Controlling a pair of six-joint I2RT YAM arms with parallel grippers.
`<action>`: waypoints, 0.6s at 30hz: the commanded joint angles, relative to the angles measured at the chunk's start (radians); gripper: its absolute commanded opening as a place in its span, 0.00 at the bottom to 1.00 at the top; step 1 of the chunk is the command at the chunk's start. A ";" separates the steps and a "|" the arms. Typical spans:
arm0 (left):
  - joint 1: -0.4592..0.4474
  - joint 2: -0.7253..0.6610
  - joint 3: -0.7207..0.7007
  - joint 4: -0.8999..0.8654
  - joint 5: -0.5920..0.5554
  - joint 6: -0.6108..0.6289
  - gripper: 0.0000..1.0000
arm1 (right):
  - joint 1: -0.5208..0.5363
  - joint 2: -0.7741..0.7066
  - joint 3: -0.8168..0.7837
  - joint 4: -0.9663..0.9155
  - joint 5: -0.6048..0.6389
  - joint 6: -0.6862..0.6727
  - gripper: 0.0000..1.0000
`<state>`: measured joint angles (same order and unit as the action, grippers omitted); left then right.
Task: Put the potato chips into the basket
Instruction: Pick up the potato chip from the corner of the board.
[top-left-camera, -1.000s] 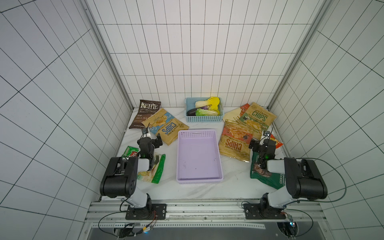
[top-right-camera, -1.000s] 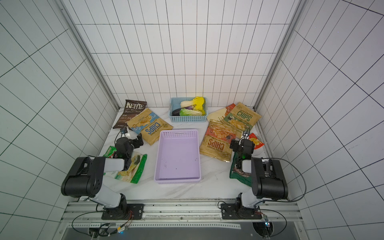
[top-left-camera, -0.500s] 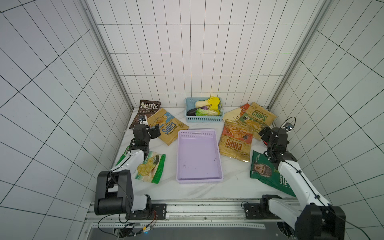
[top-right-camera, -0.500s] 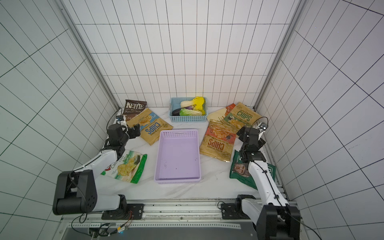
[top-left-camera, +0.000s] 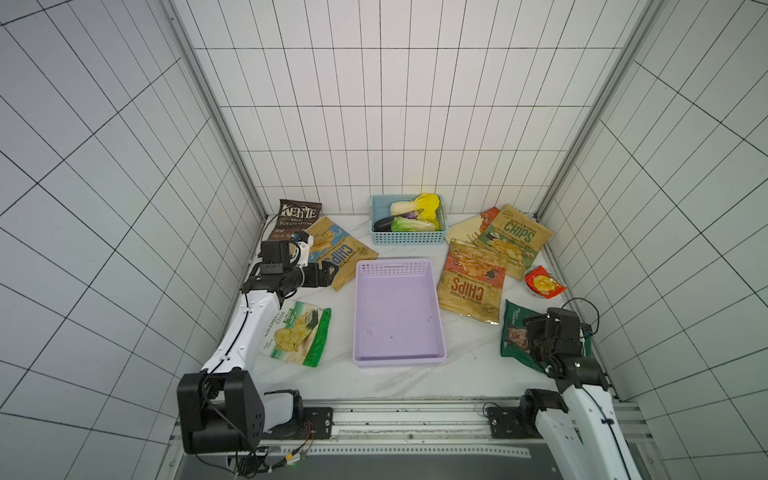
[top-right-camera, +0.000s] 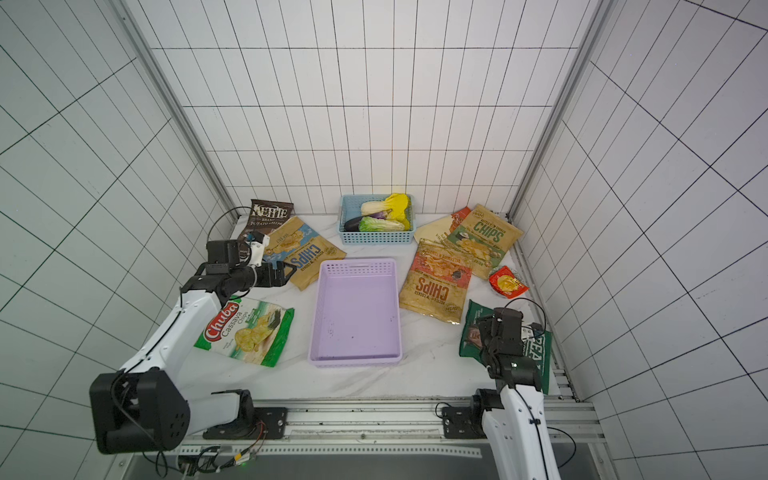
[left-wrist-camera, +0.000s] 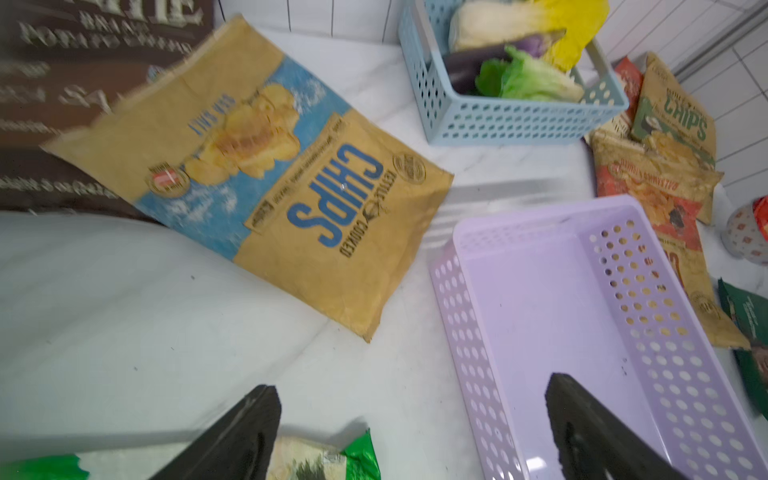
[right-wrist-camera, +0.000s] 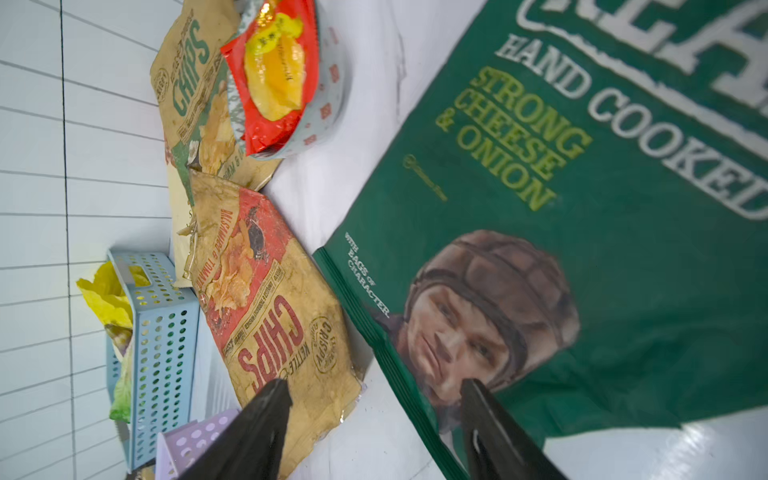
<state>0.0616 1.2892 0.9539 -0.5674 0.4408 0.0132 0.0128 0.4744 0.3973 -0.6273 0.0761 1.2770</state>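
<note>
The lilac basket (top-left-camera: 395, 316) was seen at the middle of the desk (top-left-camera: 469, 370), and every chip bag was found lying outside it. To the robot's left, the cassava bag (top-left-camera: 297, 334) was laid flat near the front. The blue-label CHIPS bag (top-left-camera: 340, 255) was laid further back, one corner just beside the basket. It partly covered the Kettle bag (top-left-camera: 297, 218) at the back left corner. On the other side, the red-label CHIPS bag (top-left-camera: 471, 282) was laid just beside the basket. Its far end overlapped the green-label CHIPS bag (top-left-camera: 515, 237), under which a cream bag (top-left-camera: 465, 228) was tucked. The dark green bag (top-left-camera: 515, 336) was laid near the front right. A light blue basket (top-left-camera: 409, 239) of toy vegetables (top-left-camera: 411, 224) was set against the back wall.

The left gripper (left-wrist-camera: 411, 382) was held above the desk between the cassava bag and the blue-label bag, its jaws spread wide. The right gripper (right-wrist-camera: 374, 382) was held over the dark green bag's edge nearest the basket, jaws apart. One finger was above the bag and the other beyond its edge. No contact was made.
</note>
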 joint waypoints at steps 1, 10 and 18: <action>0.003 0.012 0.016 -0.045 0.053 0.018 0.98 | -0.002 -0.087 -0.069 -0.134 0.003 0.173 0.66; -0.004 0.010 0.007 -0.041 0.040 0.018 0.97 | -0.002 0.032 -0.065 -0.161 -0.003 0.137 0.66; -0.003 0.013 0.006 -0.038 0.026 0.018 0.97 | 0.001 0.145 -0.061 -0.220 -0.060 0.226 0.70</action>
<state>0.0597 1.3064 0.9531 -0.6067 0.4679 0.0193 0.0128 0.6373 0.3294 -0.7738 0.0372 1.4410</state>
